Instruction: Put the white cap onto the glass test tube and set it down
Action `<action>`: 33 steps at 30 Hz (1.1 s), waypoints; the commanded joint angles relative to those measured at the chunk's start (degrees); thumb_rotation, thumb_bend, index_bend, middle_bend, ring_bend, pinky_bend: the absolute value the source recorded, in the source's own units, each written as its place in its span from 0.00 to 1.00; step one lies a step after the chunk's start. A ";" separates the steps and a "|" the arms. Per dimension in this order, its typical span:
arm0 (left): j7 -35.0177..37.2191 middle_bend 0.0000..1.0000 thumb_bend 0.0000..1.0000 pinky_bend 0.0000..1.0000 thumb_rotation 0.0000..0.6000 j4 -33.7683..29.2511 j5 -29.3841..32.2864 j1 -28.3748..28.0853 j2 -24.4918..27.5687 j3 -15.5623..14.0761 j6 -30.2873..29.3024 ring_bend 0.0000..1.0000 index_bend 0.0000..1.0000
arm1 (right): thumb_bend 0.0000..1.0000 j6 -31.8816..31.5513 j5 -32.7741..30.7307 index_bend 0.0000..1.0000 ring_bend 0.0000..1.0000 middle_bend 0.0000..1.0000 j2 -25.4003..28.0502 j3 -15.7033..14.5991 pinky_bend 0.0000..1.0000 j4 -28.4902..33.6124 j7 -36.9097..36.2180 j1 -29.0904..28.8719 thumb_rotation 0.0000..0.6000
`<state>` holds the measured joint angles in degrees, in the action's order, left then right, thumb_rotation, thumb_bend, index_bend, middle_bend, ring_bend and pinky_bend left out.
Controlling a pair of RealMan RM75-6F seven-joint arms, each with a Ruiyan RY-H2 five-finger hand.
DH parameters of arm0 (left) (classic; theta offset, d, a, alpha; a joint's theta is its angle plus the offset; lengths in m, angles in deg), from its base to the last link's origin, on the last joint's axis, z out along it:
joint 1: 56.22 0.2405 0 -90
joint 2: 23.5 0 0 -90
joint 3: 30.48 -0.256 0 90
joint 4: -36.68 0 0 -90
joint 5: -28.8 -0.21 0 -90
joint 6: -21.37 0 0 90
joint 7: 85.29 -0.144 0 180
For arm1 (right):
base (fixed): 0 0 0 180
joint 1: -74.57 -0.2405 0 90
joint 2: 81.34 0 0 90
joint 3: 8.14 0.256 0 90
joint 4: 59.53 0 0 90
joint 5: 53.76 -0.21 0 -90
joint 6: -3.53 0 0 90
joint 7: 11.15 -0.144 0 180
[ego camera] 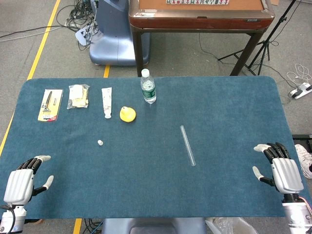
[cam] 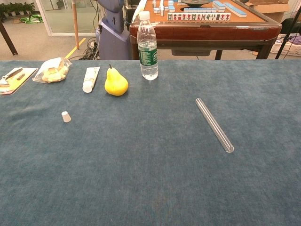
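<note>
A clear glass test tube [ego camera: 187, 145] [cam: 214, 124] lies flat on the blue table cloth, right of centre, its closed end toward me. The small white cap [ego camera: 100, 143] [cam: 66, 117] stands alone on the cloth left of centre, well apart from the tube. My left hand [ego camera: 22, 183] hovers over the near left corner, fingers spread, holding nothing. My right hand [ego camera: 280, 170] hovers over the near right edge, fingers apart and empty. Neither hand shows in the chest view.
Along the far side stand a water bottle [ego camera: 148, 87], a yellow pear [ego camera: 127, 114], a white tube of paste [ego camera: 107, 102], a bag of snacks [ego camera: 78, 96] and a carded razor [ego camera: 50, 104]. A brown mahjong table [ego camera: 200, 17] stands beyond the cloth.
</note>
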<state>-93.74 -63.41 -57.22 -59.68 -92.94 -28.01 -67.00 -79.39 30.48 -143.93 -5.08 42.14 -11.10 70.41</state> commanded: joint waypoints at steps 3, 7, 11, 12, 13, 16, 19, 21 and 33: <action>0.12 0.30 0.26 0.33 1.00 -0.09 -0.29 -0.02 -0.14 0.00 -0.09 0.27 0.29 | 0.33 -0.25 0.09 0.29 0.15 0.25 0.20 0.06 0.12 0.29 -0.09 0.11 1.00; -0.05 0.30 0.26 0.33 1.00 -0.08 -0.79 -0.41 -0.12 -0.01 0.34 0.27 0.29 | 0.33 -0.86 0.79 0.29 0.15 0.25 0.40 0.11 0.12 0.46 -0.39 0.23 1.00; -0.30 0.30 0.26 0.33 1.00 0.11 -0.96 -1.47 0.35 0.06 2.05 0.27 0.29 | 0.33 -1.14 1.07 0.29 0.15 0.25 1.11 0.45 0.12 0.98 -0.74 0.12 1.00; 0.10 0.30 0.26 0.33 1.00 0.24 -0.93 -2.08 0.46 0.18 3.00 0.27 0.29 | 0.33 -1.27 1.26 0.29 0.15 0.25 1.44 0.64 0.12 1.31 -0.56 0.00 1.00; 0.54 0.30 0.26 0.33 1.00 0.40 -0.95 -2.64 0.60 0.28 3.85 0.28 0.29 | 0.33 -1.39 1.42 0.29 0.15 0.25 1.72 0.83 0.12 1.59 -0.38 -0.11 1.00; 1.46 0.30 0.26 0.34 1.00 1.13 -0.93 -4.90 1.12 1.03 6.83 0.30 0.29 | 0.33 -1.78 1.48 0.29 0.15 0.25 2.98 1.80 0.12 3.08 0.59 -0.60 1.00; 0.76 0.37 0.26 0.51 1.00 1.48 -0.35 -7.52 1.28 2.17 10.02 0.43 0.29 | 0.33 -1.54 0.55 0.29 0.15 0.25 4.00 2.65 0.12 5.20 1.83 -1.07 1.00; 1.52 0.46 0.26 0.63 1.00 1.15 0.34 -9.66 1.38 3.02 12.92 0.54 0.29 | 0.33 -1.18 0.10 0.29 0.15 0.25 4.32 3.01 0.12 6.29 2.28 -1.42 1.00; 6.96 0.92 0.37 1.00 1.00 5.36 8.80 -23.78 0.94 7.50 33.99 0.98 0.30 | 0.33 0.65 -1.49 0.29 0.15 0.25 6.88 3.25 0.12 9.63 3.89 -2.27 1.00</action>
<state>-87.84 -59.86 -51.44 -79.69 -91.42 -21.99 -37.71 -78.85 29.09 -137.21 -1.80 51.61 -7.17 68.16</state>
